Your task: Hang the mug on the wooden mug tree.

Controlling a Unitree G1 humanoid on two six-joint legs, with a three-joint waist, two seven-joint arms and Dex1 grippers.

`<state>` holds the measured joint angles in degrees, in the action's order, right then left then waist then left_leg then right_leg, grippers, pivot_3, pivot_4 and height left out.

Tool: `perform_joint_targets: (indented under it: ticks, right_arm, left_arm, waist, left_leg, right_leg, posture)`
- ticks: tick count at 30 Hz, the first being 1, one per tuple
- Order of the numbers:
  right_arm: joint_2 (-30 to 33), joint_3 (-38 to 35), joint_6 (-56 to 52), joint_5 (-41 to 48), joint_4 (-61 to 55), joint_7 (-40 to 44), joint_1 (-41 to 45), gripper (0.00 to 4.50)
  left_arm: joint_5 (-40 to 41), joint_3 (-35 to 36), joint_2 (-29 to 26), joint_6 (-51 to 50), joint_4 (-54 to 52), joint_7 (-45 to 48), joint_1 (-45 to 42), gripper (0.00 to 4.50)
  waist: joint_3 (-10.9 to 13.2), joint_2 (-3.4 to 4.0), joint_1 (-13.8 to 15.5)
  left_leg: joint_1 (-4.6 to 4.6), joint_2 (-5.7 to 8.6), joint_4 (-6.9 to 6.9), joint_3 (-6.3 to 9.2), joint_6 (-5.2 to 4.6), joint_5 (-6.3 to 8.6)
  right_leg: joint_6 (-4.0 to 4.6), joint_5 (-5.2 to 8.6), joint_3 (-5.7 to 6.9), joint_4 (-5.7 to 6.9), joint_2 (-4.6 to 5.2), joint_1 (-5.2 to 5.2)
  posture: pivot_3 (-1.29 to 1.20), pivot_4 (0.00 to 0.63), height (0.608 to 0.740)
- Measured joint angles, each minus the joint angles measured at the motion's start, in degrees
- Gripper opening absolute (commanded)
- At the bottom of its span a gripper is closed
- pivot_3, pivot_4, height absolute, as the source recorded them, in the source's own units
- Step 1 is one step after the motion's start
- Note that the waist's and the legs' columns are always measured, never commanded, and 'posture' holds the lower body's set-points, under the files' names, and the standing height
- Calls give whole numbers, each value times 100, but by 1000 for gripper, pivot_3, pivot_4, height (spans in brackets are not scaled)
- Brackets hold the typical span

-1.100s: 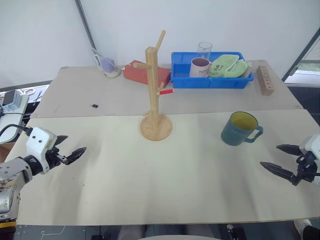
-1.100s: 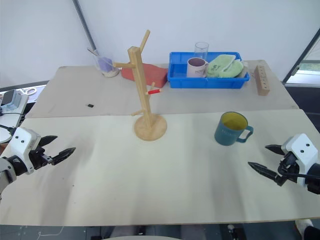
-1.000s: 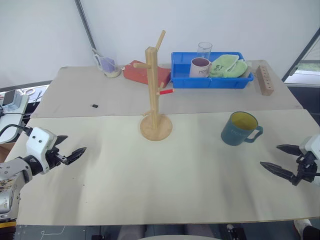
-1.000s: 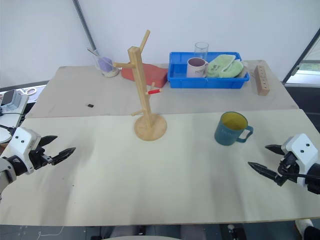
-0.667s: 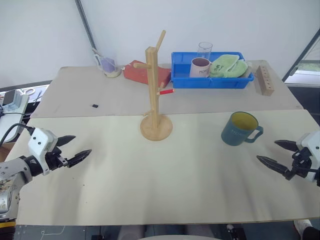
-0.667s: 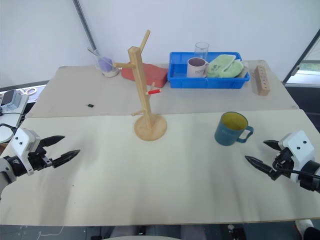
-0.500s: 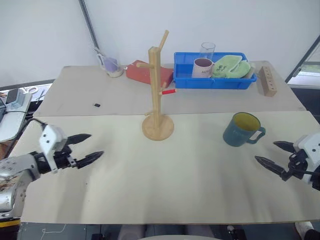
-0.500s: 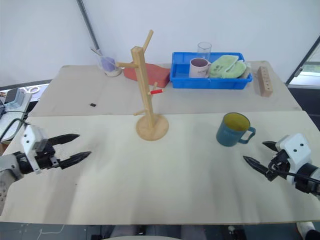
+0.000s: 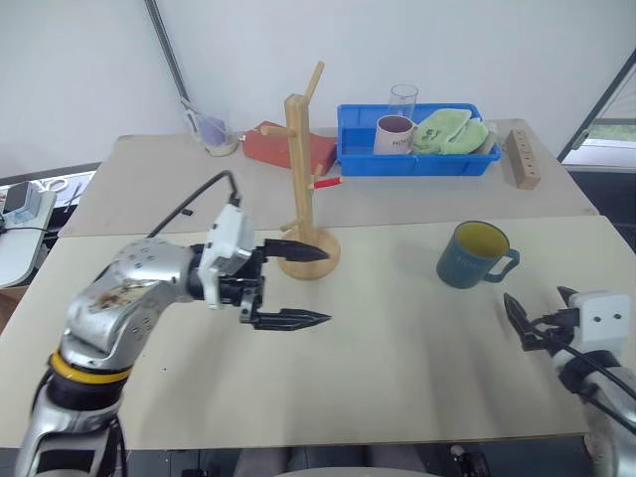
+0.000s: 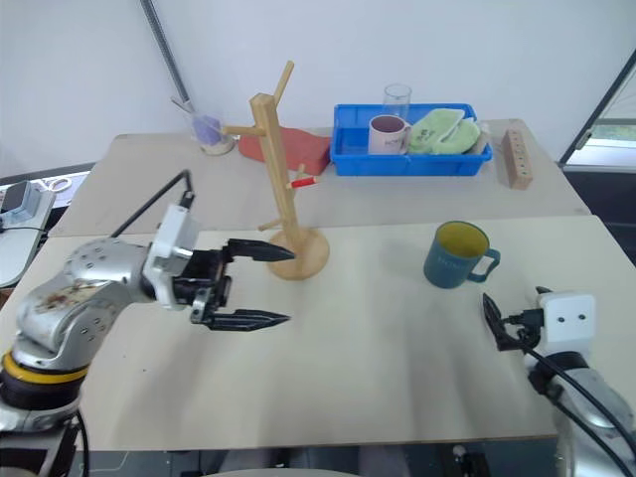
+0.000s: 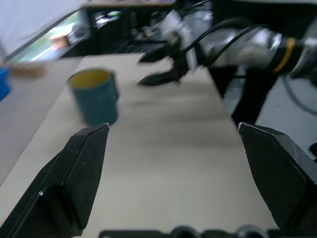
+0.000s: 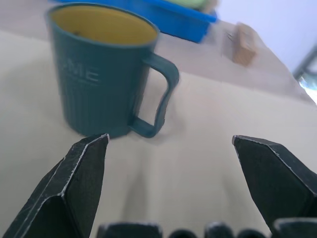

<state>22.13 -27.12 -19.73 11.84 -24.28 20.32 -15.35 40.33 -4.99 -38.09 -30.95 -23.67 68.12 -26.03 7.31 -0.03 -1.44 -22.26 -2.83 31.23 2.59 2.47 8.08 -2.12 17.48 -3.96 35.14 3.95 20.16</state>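
Note:
The teal-blue mug (image 9: 472, 256) with a yellow inside stands upright on the table at the right, its handle toward the right edge. The wooden mug tree (image 9: 298, 169) stands at mid-table on its round base, with no mug on its pegs. My left gripper (image 9: 326, 286) is open and empty, held level just in front of the tree's base and pointing right toward the mug (image 11: 94, 96). My right gripper (image 9: 540, 310) is open and empty near the front right, a short way from the mug (image 12: 99, 69) and pointing at its handle side.
A blue bin (image 9: 417, 162) at the back right holds a whitish mug (image 9: 396, 134), a green cloth (image 9: 449, 129) and a clear glass (image 9: 404, 99). A wooden block with holes (image 9: 525, 159) lies right of it. A red object (image 9: 273, 144) and a small cup (image 9: 216, 137) sit behind the tree.
My left arm has swung in from the left edge to the middle, rising and turning to point right. My right gripper has turned to face the mug.

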Motion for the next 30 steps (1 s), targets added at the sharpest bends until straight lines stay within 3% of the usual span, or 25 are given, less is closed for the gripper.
perform_joint_targets:
  ticks: [11,30]
  right_arm:
    - [-27,43,-189,135,768,-410,797,4445]
    - [121,279,-173,189,2308,-446,1991,4445]
  left_arm:
    - [-520,-804,693,413,481,266,-351,4500]
    - [-784,-781,670,495,670,247,-324,4500]
  waist:
    - [-5,7,-5]
    - [-6,10,-43]
  left_leg:
    - [-13,-3,7,37,-55,-34]
    - [-16,-3,7,40,-63,-38]
  right_leg:
    - [0,-1,-28,6,-46,-6]
    - [0,-1,-31,15,-52,-11]
  posture:
    - [0,150,721]
    - [0,150,721]
